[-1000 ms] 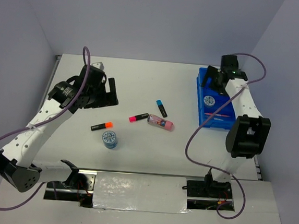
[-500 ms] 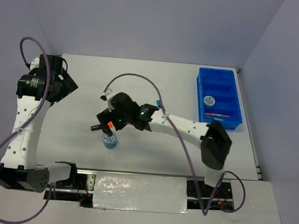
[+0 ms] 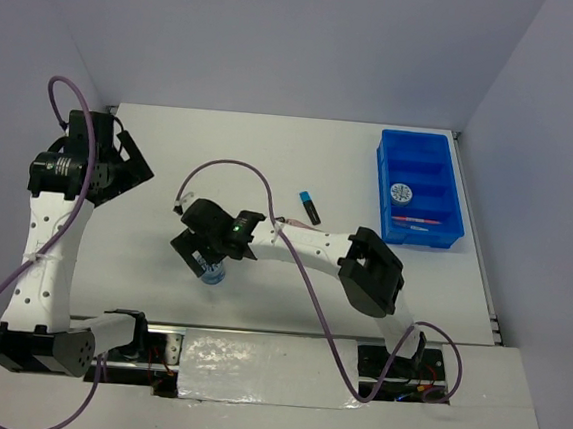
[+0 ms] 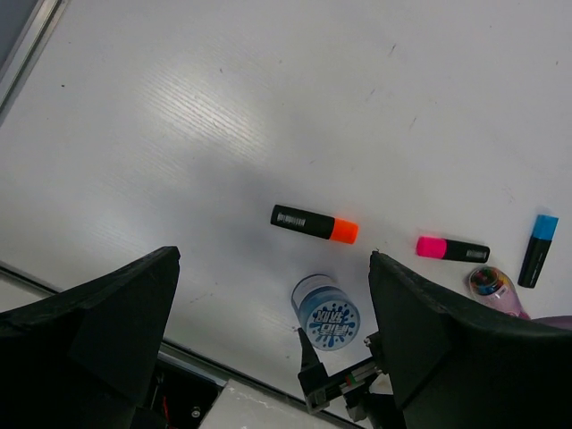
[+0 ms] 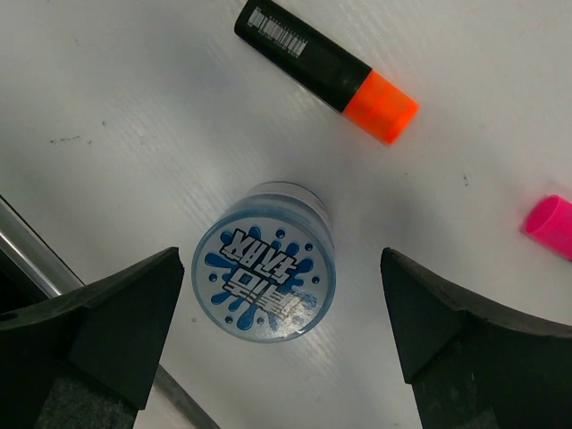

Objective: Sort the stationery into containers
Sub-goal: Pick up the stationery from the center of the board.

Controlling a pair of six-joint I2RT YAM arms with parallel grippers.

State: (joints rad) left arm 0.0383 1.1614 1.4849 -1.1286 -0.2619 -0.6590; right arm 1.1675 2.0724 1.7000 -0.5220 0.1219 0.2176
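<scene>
Two grippers show, both with fingers spread wide and holding nothing. At the far left of the white table [image 3: 273,143], the left gripper [image 3: 129,159] hangs above bare tabletop, well apart from all the stationery. Further right, the right arm reaches across the table, and the right gripper [image 5: 281,268] hovers directly over a round blue jar with a blue-white patterned lid. One finger stands on each side of the jar and neither touches it. The jar stands upright on the table near the front edge. Just beyond it lies a black highlighter with an orange cap [image 4: 313,222]. To its right come a black highlighter with a pink cap [image 4: 451,249] and a pink patterned tube [image 4: 490,288], then a black highlighter with a blue cap [image 3: 310,208], each apart from the others. At the far right stands the blue rectangular plastic tray with several compartments [image 3: 380,183]. A second round blue-white jar stands in one of its middle compartments, and thin pens [image 3: 416,221] lie in the compartment nearest the arms.
</scene>
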